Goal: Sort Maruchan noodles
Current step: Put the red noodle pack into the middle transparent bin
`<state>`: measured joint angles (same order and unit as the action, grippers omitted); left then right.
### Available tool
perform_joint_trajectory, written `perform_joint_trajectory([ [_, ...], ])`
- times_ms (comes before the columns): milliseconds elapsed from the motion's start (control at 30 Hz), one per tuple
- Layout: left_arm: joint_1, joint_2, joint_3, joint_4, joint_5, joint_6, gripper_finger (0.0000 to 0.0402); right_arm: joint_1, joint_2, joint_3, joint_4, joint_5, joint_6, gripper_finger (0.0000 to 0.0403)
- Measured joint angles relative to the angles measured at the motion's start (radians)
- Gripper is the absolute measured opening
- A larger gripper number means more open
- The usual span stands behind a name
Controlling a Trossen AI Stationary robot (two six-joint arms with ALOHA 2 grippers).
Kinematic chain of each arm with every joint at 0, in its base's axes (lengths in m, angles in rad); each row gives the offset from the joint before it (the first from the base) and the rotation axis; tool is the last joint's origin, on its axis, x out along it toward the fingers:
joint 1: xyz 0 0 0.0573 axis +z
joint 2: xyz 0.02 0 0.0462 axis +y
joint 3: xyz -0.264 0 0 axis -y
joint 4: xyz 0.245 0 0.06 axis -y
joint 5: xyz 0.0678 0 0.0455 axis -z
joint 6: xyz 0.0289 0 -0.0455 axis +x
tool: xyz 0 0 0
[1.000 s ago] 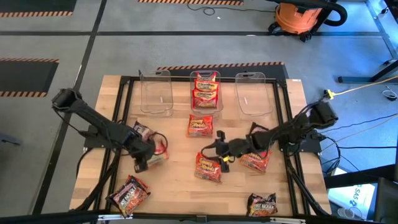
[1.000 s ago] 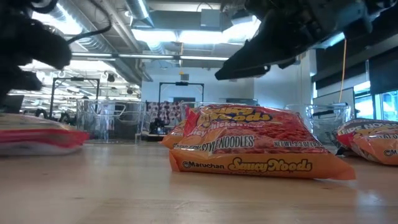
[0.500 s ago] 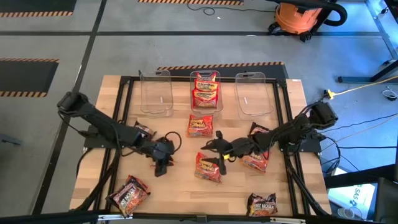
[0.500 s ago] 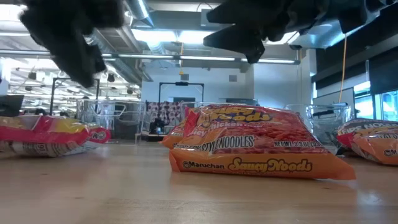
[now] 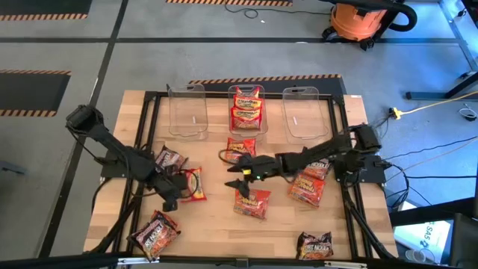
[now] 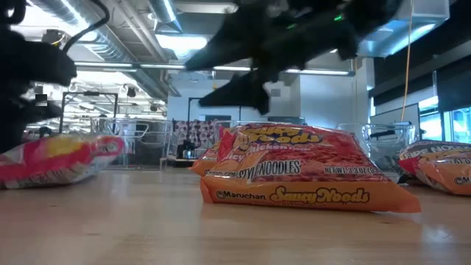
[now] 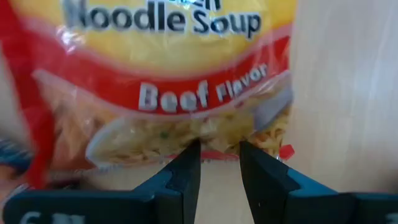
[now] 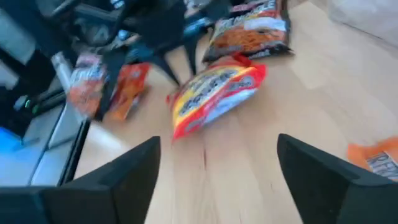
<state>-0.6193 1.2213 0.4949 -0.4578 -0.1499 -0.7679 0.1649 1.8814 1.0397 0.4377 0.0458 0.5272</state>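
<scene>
Maruchan noodles lie scattered over the bench (image 5: 209,224). Left to right: a dark packet (image 5: 154,233) near the front-left corner, another dark packet (image 5: 168,158) toward the left edge mid-depth, and just beside it the red-yellow beef packet (image 5: 193,184), which has the left gripper (image 5: 170,200) at its near end. In the left wrist view the fingers (image 7: 186,171) are narrow, almost closed, with the packet's edge (image 7: 205,146) right at the tips; whether they actually pinch the film can't be told, it may only be touching.

The step in hand looks like getting hold of this beef packet. To do it well: bite the crimped end seam rather than the noodle block, close fully, lift only once the film is clearly between the pads, and keep it clear of the dark packet alongside.

Centre: an orange SaucyNoods packet (image 5: 251,202) sits mid-bench, and another orange packet (image 5: 239,150) lies in front of the middle bin (image 5: 247,93), which already holds red-orange packets. The side bins, left (image 5: 187,112) and right (image 5: 306,113), look empty, all three along the back edge.

The right gripper (image 5: 239,170) hangs above the gap between the two orange packets, fingers (image 8: 130,174) spread wide, holding nothing. It should stay off the left arm's lift path.

Further right: an orange packet and a dark one overlapped under the right arm, and another dark one (image 5: 314,244) near the front-right corner.
</scene>
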Motion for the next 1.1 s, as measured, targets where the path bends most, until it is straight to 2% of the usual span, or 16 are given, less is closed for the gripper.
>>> perform_joint_trajectory([
  [167, 0.017, 0.003, -0.06, 0.174, -0.008, 0.035, 0.0105, -0.024, 0.113, 0.089, -0.051, -0.054, 0.101, 0.032],
  [400, 0.052, 0.003, -0.063, 0.259, -0.123, 0.095, 0.0105, -0.037, 0.222, 0.192, -0.039, -0.14, 0.235, 0.031],
  [600, 0.08, 0.039, -0.063, 0.298, -0.13, 0.135, 0.0105, -0.043, 0.303, 0.278, -0.133, -0.143, 0.312, 0.0308],
  [767, 0.087, 0.106, -0.062, 0.321, -0.131, 0.151, 0.0105, -0.062, 0.354, 0.324, -0.15, -0.118, 0.326, 0.0308],
  [867, 0.087, 0.146, -0.06, 0.343, -0.14, 0.158, 0.0105, -0.076, 0.372, 0.345, -0.137, -0.148, 0.33, 0.0308],
  [1100, 0.087, 0.16, -0.061, 0.364, -0.155, 0.198, 0.0105, -0.081, 0.39, 0.374, -0.123, -0.172, 0.325, 0.0308],
])
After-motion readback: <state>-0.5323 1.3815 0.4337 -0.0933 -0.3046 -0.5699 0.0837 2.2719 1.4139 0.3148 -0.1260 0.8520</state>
